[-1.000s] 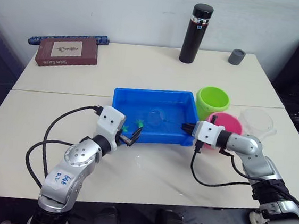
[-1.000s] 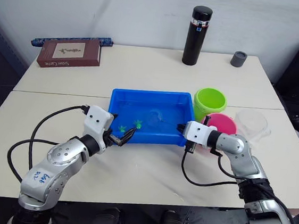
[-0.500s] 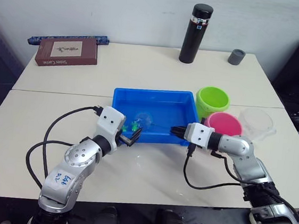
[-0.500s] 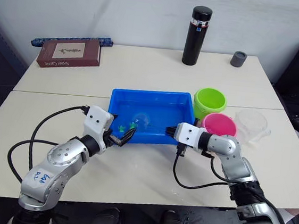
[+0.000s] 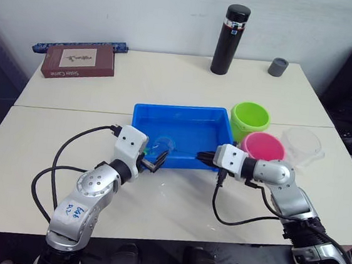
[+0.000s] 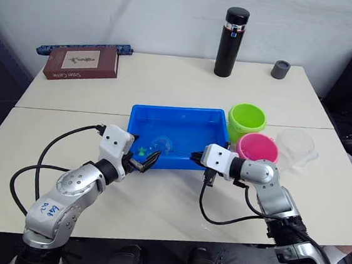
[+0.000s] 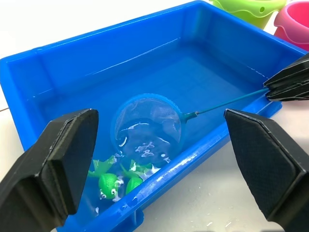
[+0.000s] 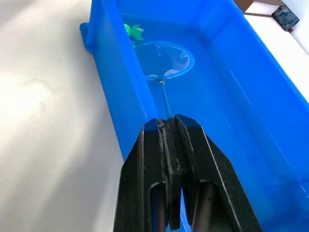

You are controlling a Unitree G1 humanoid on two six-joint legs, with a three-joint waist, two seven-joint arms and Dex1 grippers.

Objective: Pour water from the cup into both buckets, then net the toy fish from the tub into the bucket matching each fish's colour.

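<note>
Blue tub [image 5: 184,117]: sits mid-table, holding water.
Net [image 7: 147,128]: hoop dipped in the tub's near-left corner, just beside the green toy fish [image 7: 108,182].
Right gripper [image 8: 169,126]: fingers clenched on the net's thin handle at the tub's near rim.
Left gripper [image 5: 152,163]: fingers spread wide at the tub's near-left corner, grasping nothing.
Buckets: green bucket [image 5: 250,119] and pink bucket [image 5: 262,147] stand right of the tub.
Cup [image 5: 301,143]: just right of the pink bucket.
</note>
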